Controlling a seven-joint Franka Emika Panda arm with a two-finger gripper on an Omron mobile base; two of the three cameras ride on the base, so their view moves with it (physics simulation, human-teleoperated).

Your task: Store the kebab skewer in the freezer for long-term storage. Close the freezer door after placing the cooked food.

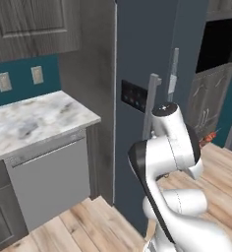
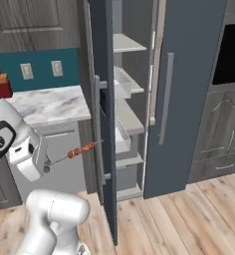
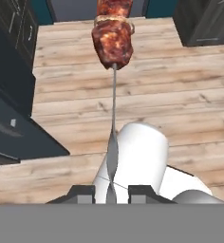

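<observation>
The freezer (image 2: 134, 99) stands tall at the end of the marble counter (image 2: 50, 104), and its freezer door (image 2: 103, 119) is swung out toward the robot, edge-on in the right base view, with pale shelves (image 2: 127, 117) showing in the gap behind it. The plain door (image 2: 184, 94) beside it is closed.

The gripper (image 3: 111, 192) sits on the near, outer side of that open door, in front of the counter's end. Its jaws are pressed together on the bare end of the kebab skewer (image 2: 80, 150), so the food is carried in the air, not yet inside.

The skewer's long axis runs straight out from the fingertips, and in the right base view its chunked tip points toward the door's edge and lies just beside it. The shelves lie beyond, past that edge, so I judge the coming move must carry the stick around the door and into the opening, tip first.
</observation>
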